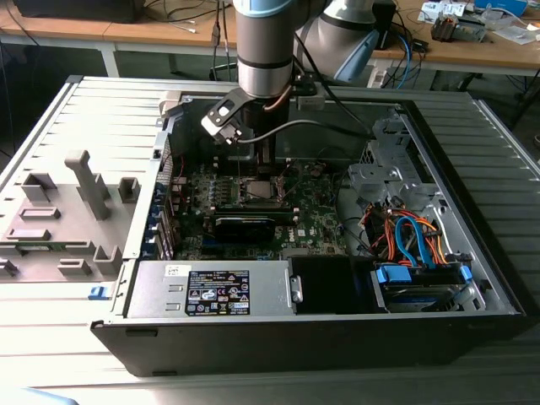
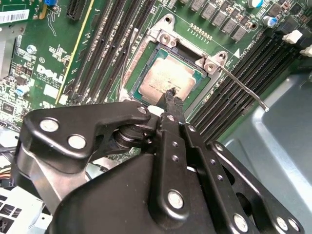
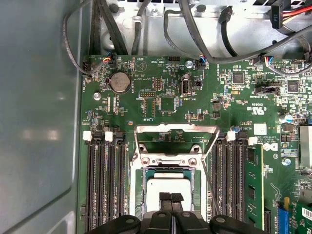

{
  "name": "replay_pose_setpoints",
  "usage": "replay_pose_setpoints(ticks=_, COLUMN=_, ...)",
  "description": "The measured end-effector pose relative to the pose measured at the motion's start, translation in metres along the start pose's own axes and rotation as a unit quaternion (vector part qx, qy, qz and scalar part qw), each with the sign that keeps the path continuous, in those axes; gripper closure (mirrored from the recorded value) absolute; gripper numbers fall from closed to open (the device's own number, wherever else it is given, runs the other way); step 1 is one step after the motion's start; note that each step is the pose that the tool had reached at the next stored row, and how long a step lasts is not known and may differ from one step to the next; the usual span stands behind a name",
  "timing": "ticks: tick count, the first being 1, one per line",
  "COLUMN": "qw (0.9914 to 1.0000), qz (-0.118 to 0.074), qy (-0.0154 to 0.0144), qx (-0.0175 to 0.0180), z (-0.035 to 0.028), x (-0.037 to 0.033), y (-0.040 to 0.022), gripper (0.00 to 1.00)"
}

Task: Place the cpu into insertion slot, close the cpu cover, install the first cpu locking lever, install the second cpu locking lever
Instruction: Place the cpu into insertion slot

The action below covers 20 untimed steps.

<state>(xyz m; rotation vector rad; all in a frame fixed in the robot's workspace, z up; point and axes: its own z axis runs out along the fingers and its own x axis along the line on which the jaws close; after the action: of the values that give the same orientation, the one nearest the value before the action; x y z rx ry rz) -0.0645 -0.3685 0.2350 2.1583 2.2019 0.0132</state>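
The cpu (image 3: 168, 191) lies flat in the insertion slot (image 3: 140, 195), its silvery top showing on the green motherboard (image 3: 161, 102). In the second wrist view the cpu (image 2: 165, 78) sits inside the silvery socket frame (image 2: 134, 87). The cpu cover (image 3: 176, 129) stands swung up, away from the socket. One thin locking lever (image 2: 243, 87) sticks out free beside the socket. My gripper (image 3: 171, 198) hangs just over the chip's near edge, fingers pressed together with nothing between them. In the exterior view the gripper (image 1: 265, 164) reaches down into the case above the cpu (image 1: 261, 191).
Black memory slots (image 3: 105, 185) flank the socket on both sides. Cables (image 3: 146, 24) run along the case wall behind the board. A drive bay with orange and blue cables (image 1: 413, 240) and a power supply (image 1: 215, 291) fill the case front. Grey case wall (image 3: 39, 122) stands close.
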Motion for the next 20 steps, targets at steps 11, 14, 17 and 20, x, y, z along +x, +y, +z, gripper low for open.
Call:
replay_pose_setpoints(ticks=11, qw=1.00000, qz=0.000, qy=0.0001, qx=-0.0001, z=-0.0030, x=-0.0001, y=0.0002, gripper=0.89)
replay_pose_setpoints(ticks=14, qw=1.00000, qz=0.000, qy=0.0000, qx=-0.0001, z=-0.0054, x=-0.0002, y=0.0003, gripper=0.89)
replay_pose_setpoints(ticks=17, qw=1.00000, qz=0.000, qy=0.0001, qx=-0.0001, z=-0.0055, x=-0.0002, y=0.0003, gripper=0.89)
replay_pose_setpoints(ticks=20, qw=1.00000, qz=0.000, qy=0.0003, qx=-0.0001, z=-0.0098, x=-0.0003, y=0.0005, gripper=0.89)
